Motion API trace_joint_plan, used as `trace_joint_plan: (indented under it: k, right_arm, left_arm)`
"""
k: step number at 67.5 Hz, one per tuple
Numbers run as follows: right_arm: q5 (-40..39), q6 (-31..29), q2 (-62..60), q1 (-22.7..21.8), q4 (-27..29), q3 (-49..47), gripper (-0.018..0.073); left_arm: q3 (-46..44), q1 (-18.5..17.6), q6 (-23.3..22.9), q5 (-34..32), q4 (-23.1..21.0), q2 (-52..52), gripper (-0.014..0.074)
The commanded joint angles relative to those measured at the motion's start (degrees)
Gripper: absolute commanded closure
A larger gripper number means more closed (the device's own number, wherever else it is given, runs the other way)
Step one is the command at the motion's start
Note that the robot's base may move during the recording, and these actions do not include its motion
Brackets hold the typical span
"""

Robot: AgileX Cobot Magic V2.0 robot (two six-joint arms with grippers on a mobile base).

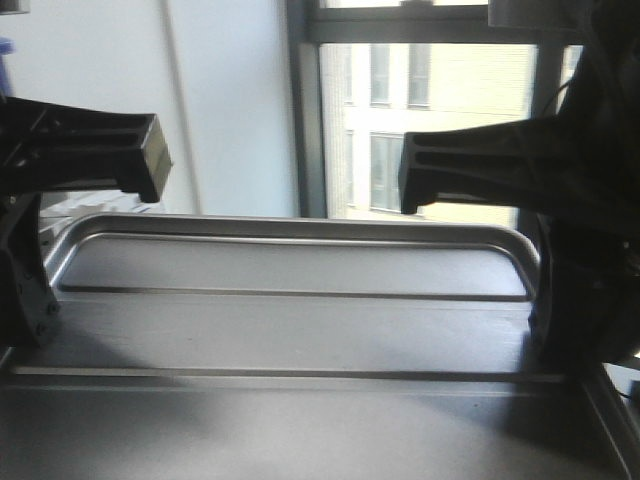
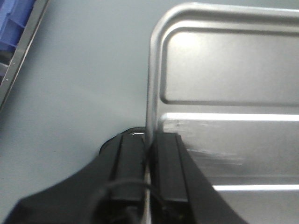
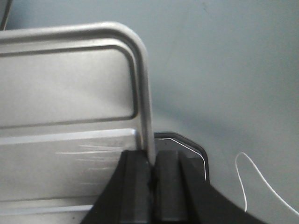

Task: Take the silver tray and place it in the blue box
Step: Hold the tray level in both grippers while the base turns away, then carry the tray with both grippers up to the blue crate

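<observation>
Two grips: both arms hold the silver tray (image 1: 300, 320) at once, one on each short end.
Left end: the left gripper (image 2: 148, 156) is clenched on the tray's rim, with one finger on the floor side, the other outside, and the rim's edge standing between them.
Blue box (image 2: 11, 28): only a sliver shows in the upper-left corner of the left wrist view, past a grey metal rail (image 2: 24, 51). It lies on the outer side of the left jaws, away from the tray and well apart from it across the grey tabletop (image 2: 84, 84).
Long axis: it runs left to right from one pair of jaws to the other, and the two raised ridges run the same way.
Right end: the right gripper (image 3: 152, 165) is clamped on the opposite rim just below the rounded corner, one finger inside and one outside.
Nearer arm: the left, by my reading.
Coming move: likely a joint carry toward the left, with the left end leading and both ends kept level. The box's rim and depth are not visible from here.
</observation>
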Motion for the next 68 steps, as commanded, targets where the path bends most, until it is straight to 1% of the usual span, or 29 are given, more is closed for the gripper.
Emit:
trace_joint_plan:
  k: [1,68]
  right_arm:
    - [-1.1,0.1,-1.6,0.1,-2.2,-1.4,0.0489]
    - [-1.1,0.1,-1.6,0.1,-2.2,-1.4,0.0489]
  left_arm:
    - [-1.5,-0.5,-0.1,-0.3,0.9,-1.6,0.0603]
    - [-1.5,-0.5,-0.1,-0.3,0.9,-1.6,0.0603]
